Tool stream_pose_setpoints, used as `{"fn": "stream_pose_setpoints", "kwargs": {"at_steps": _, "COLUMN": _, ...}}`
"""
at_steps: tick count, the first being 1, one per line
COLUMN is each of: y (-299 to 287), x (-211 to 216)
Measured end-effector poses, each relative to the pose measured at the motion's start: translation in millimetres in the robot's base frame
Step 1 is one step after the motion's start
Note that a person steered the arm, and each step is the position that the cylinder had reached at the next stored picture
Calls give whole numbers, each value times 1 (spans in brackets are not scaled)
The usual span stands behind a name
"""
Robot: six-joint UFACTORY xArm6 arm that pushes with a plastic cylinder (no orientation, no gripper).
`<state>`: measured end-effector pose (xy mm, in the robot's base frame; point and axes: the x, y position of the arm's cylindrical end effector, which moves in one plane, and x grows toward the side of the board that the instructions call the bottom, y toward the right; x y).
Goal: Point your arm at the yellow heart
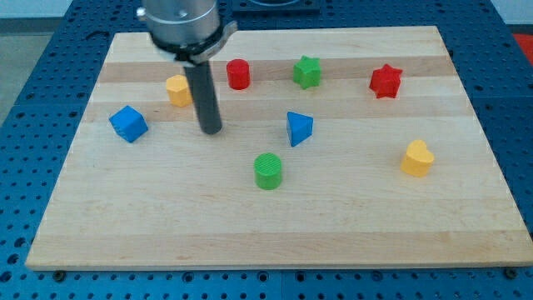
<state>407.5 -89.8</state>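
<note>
The yellow heart (417, 158) lies at the view's right, below the red star (386, 81). My tip (212, 131) touches the board at the view's left centre, far to the left of the heart. It sits just below and right of a yellow block (177, 90), whose shape is many-sided, though the rod hides part of it. A blue cube (128, 124) lies to the tip's left. A blue triangle (298, 128) lies to its right. A green cylinder (268, 171) lies below and right of the tip.
A red cylinder (239, 74) and a green star (307, 72) lie near the view's top. The wooden board (275, 233) rests on a blue perforated table. The arm's body (181, 23) hangs over the board's top left.
</note>
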Motion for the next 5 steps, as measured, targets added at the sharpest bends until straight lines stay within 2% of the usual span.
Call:
{"fn": "stream_pose_setpoints", "kwargs": {"at_steps": 1, "y": 39, "x": -32}}
{"fn": "stream_pose_setpoints", "kwargs": {"at_steps": 2, "y": 119, "x": -38}}
{"fn": "stream_pose_setpoints", "kwargs": {"at_steps": 4, "y": 138, "x": -38}}
{"fn": "stream_pose_setpoints", "kwargs": {"at_steps": 5, "y": 177, "x": -38}}
